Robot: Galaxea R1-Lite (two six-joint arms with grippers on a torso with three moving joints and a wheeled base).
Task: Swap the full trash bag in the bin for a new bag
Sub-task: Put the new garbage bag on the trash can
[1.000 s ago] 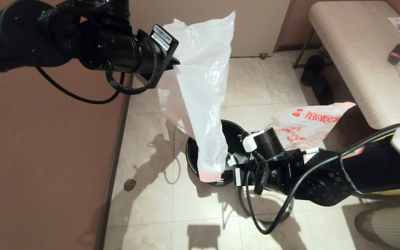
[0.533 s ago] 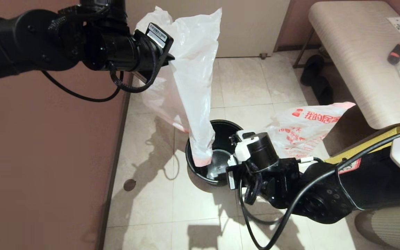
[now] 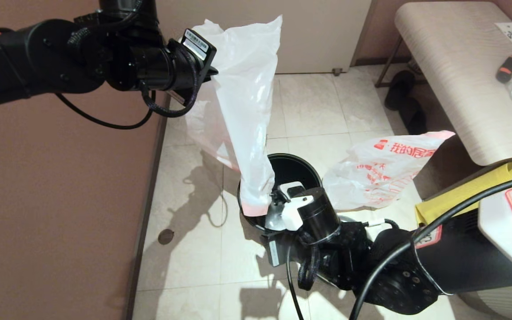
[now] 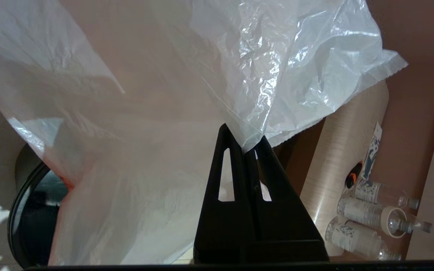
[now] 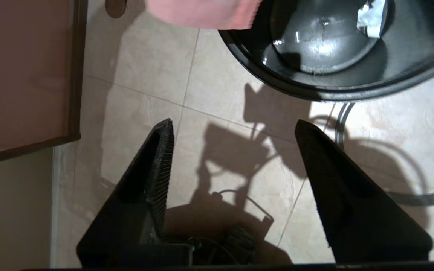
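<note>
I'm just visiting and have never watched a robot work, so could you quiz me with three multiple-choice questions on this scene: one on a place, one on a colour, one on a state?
1. Where does the printed full trash bag lie?
A. inside the bin
B. on the floor beside the bin
C. on the bench

2. What colour is the bottom edge of the new bag?
A. pink-red
B. blue
C. green

3. How is the right tool?
A. shut on the new bag
B. shut on the bin's rim
C. open, holding nothing

Answers: 1 B, it rests on the tiles right of the bin. 2 A, a pink-red band ends the new bag, which hangs from the left tool. 3 C, its fingers stand apart over bare floor.
</note>
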